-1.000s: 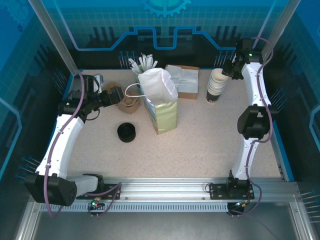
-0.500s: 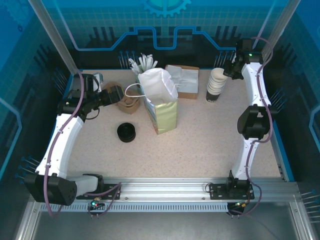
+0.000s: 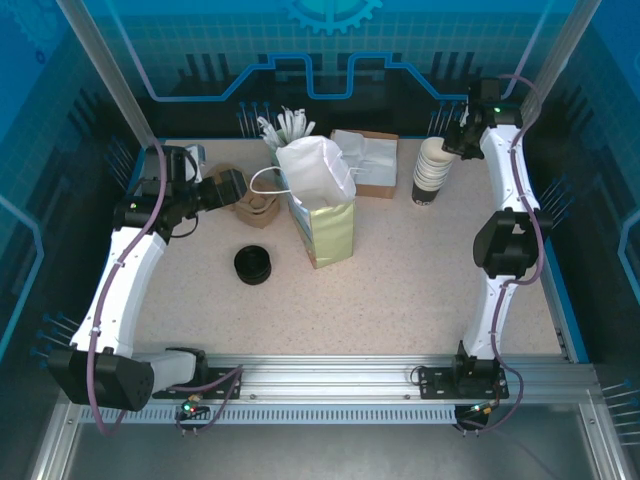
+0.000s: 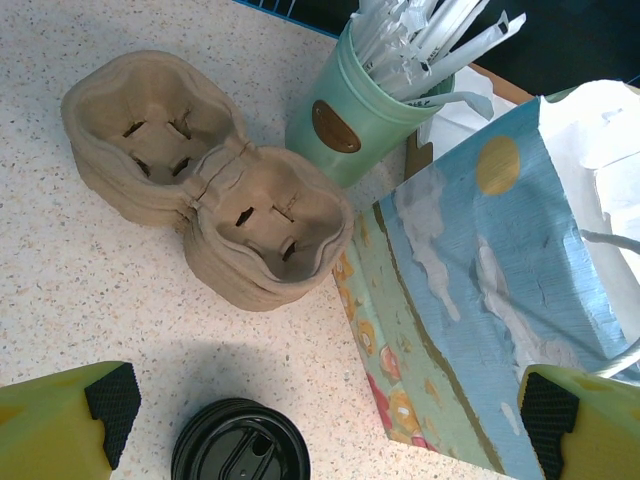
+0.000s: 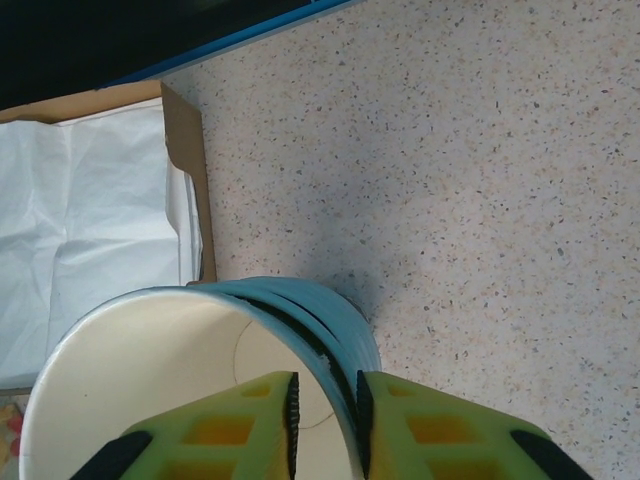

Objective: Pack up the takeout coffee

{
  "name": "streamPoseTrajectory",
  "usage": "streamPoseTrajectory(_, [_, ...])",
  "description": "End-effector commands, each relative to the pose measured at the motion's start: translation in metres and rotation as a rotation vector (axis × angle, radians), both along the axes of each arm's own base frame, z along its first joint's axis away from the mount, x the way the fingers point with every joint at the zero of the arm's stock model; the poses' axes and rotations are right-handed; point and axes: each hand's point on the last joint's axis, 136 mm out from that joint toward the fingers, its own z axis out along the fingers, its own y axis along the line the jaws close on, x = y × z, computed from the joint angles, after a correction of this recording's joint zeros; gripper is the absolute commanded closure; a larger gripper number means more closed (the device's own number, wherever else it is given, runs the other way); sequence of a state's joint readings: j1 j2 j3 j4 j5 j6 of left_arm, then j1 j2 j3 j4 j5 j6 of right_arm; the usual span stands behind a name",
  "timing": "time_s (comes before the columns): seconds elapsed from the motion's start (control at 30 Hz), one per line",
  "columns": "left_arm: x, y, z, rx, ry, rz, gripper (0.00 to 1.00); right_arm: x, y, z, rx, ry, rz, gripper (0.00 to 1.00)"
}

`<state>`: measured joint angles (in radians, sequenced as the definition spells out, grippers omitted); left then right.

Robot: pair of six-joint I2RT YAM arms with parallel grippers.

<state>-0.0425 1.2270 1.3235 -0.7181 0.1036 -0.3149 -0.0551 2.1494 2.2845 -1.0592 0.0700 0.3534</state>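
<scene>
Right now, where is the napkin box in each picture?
Top: the box sits at the back, right of the bag.
Left wrist: a sliver of the box peeks out up top, between the straw cup and the bag.
Right wrist: the box is at the left edge, beside the cup stack.
Shared landmark: the speckled table.

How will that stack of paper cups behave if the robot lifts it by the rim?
Probably light: the stack of cups looks like empty thin paper. The rim may flex where the right gripper straddles it. Only the top cup might slide off.
</scene>
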Motion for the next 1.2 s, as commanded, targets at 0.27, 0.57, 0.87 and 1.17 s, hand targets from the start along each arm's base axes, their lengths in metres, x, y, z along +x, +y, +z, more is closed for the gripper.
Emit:
streamPoseTrajectory(0.27, [-0.003,-0.006,0.003,-0.008,0.007,-0.023,0.01,-0.003,0.006,0.006,-0.035,0.014,0.035,0.89])
streamPoseTrajectory(0.57, [-0.004,-0.007,0.006,-0.021,0.006,-0.025,0.01,-0.013,0.008,0.047,-0.048,-0.045,0.062,0.95])
streamPoseTrajectory(0.87, [-0.008,-0.006,0.02,-0.019,-0.012,-0.025,0.01,-0.046,0.015,0.137,-0.024,-0.216,0.072,0.96])
streamPoseTrajectory(1.17, [-0.016,-0.005,0.027,-0.019,-0.018,-0.016,0.01,-0.107,0.033,0.196,0.051,-0.32,0.106,0.96])
